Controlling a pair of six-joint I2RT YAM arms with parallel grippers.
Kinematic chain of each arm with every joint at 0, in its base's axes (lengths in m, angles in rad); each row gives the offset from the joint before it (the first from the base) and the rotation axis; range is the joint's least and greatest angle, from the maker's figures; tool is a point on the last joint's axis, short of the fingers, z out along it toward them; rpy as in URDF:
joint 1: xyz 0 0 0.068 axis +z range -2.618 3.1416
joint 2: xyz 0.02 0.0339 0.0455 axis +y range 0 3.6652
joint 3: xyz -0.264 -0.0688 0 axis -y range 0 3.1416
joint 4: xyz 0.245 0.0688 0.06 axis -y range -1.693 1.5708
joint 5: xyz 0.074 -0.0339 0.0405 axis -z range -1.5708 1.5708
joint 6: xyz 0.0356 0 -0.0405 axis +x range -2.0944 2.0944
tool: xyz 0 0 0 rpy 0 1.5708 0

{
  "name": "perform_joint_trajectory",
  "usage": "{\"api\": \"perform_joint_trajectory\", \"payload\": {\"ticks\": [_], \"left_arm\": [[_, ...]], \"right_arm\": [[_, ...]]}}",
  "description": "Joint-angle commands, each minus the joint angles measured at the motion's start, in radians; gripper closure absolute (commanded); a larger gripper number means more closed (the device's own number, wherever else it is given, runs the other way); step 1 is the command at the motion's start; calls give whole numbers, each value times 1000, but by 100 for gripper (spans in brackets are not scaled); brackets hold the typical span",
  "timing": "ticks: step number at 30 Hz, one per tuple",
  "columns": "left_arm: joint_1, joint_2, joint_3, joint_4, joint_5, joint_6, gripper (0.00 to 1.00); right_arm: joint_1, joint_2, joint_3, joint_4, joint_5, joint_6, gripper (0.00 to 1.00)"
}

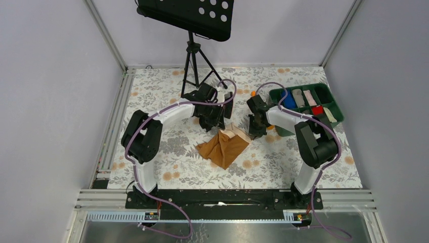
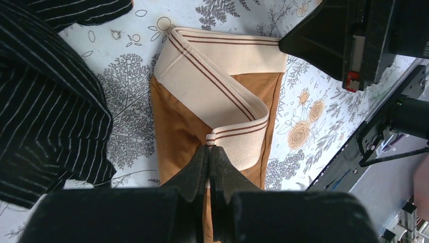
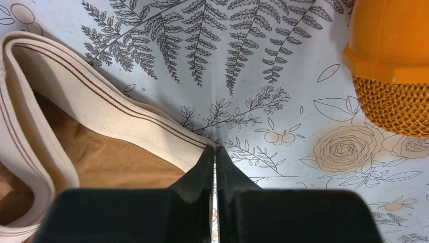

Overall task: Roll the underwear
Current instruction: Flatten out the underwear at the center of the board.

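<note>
The underwear (image 1: 222, 148) lies mid-table, caramel-brown, with its pale beige waistband (image 1: 237, 132) folded over at the far end. My left gripper (image 1: 218, 123) is shut on the waistband's left end; in the left wrist view the jaws (image 2: 209, 148) pinch the striped band (image 2: 212, 83) above the brown fabric (image 2: 174, 136). My right gripper (image 1: 254, 132) is shut on the waistband's right corner; the right wrist view shows its tips (image 3: 214, 149) closed on the band (image 3: 101, 109), brown fabric (image 3: 111, 159) beneath.
A black striped garment (image 2: 45, 101) lies left of the underwear. An orange cylinder (image 3: 394, 55) stands by the right gripper. A green tray (image 1: 336, 104) of folded items sits at the far right. A music-stand tripod (image 1: 192, 66) stands at the back.
</note>
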Motion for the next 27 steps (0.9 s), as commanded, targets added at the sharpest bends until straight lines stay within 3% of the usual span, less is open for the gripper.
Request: {"api": "perform_joint_trajectory", "payload": {"ticks": [1,12,27], "left_arm": [[16,-89,37,3,1,20,100],[54,-198,148,-50,-122,151,100],[60,-501,208,-163,-183,297,100]], "right_arm": [[26,135,-85,98,104,-77,100],[25,-435,-180,268,58,-375,100],[11,-796,13,122,-97,-682,100]]}}
